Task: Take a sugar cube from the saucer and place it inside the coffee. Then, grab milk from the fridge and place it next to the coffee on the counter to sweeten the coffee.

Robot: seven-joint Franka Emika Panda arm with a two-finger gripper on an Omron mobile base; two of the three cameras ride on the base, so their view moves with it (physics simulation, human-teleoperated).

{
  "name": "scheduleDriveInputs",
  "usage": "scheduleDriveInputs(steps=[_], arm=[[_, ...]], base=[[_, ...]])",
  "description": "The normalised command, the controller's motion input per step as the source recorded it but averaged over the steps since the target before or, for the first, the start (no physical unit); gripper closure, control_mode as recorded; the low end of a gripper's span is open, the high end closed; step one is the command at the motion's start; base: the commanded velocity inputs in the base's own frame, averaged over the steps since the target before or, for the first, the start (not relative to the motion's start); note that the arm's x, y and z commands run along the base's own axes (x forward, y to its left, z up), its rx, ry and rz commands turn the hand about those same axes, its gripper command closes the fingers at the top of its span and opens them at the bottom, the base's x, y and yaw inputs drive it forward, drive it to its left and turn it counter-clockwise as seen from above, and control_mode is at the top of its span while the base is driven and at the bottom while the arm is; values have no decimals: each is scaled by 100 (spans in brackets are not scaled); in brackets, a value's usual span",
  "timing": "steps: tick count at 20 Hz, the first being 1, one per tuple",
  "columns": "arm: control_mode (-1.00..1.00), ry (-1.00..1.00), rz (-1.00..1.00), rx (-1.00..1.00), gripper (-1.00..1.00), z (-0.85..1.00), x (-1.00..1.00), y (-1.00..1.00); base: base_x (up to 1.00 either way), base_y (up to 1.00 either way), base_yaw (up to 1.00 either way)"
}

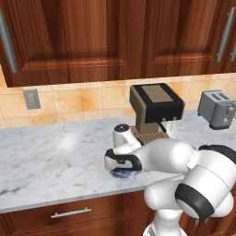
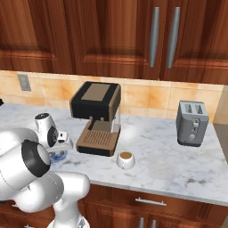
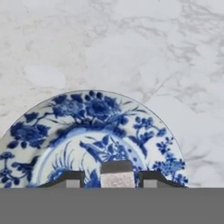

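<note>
The blue-patterned saucer (image 3: 94, 131) lies on the marble counter (image 1: 46, 156), close under my hand. A pale sugar cube (image 3: 117, 174) sits on it between my two fingertips (image 3: 72, 179), with a narrow gap on each side. My gripper (image 3: 111, 180) points down over the saucer (image 1: 120, 174) near the counter's front edge, jaws narrowed but still open. The coffee (image 2: 125, 159), a small white cup of brown liquid, stands to the right of the saucer (image 2: 58, 156), in front of the coffee machine. The milk and the fridge are out of view.
A brown and black coffee machine (image 2: 95, 116) stands at the back of the counter just right of my hand. A grey toaster (image 2: 191, 122) is further right. Wooden cabinets hang above and drawer fronts (image 1: 69, 214) run below.
</note>
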Motion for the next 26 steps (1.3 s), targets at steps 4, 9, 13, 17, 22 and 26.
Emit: scheduleDriveInputs(steps=[4, 9, 13, 17, 22, 26], arm=[[-100, -1, 0, 0, 100, 1, -2, -19], [-100, -13, -1, 0, 100, 31, -33, -49], [-100, -19, -11, 0, 100, 57, -42, -66], [-100, -15, -19, 4, 100, 69, -34, -93], [-100, -2, -27, 12, 100, 50, -35, -100], [-100, 0, -29, 18, 100, 46, -34, -100]], base=[[0, 0, 0], [0, 0, 0], [0, 0, 0], [0, 0, 0], [0, 0, 0], [0, 0, 0]])
